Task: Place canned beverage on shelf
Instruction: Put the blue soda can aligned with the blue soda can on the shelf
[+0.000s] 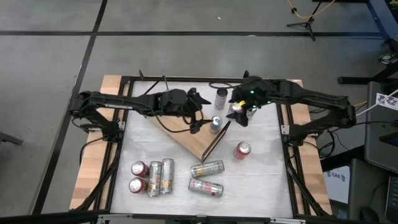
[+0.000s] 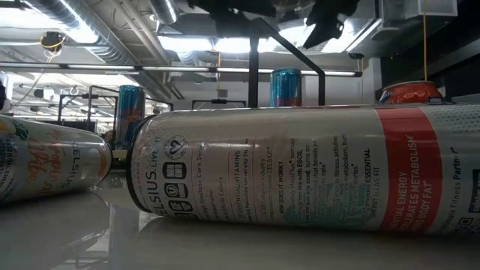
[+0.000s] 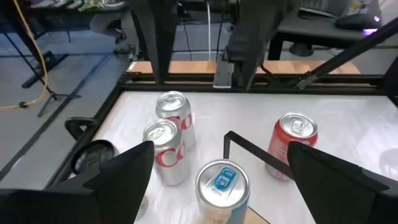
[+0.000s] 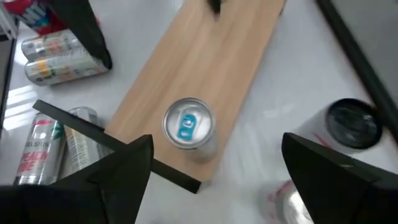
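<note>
Between the two claws, a blue-tabbed can (image 1: 215,124) is standing upright on the shelf (image 1: 194,135), near its corner. Left claw (image 1: 198,118) is hovering just beside it, fingers spread wide; right claw (image 1: 241,116) is hanging opposite, likewise wide and empty.

Grey concrete floor (image 1: 186,18) with dark seams, yellow cable (image 1: 308,9), ceiling ducts (image 2: 82,34) and bright lights.

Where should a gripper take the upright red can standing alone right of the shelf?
Take the red can around its mid side wall, coming from above or from the right arm's side. It stands upright with bare table around it, so the round body is free for the fingers to straddle. The shelf edge sits to its left; the right gripper is nearer.
</note>
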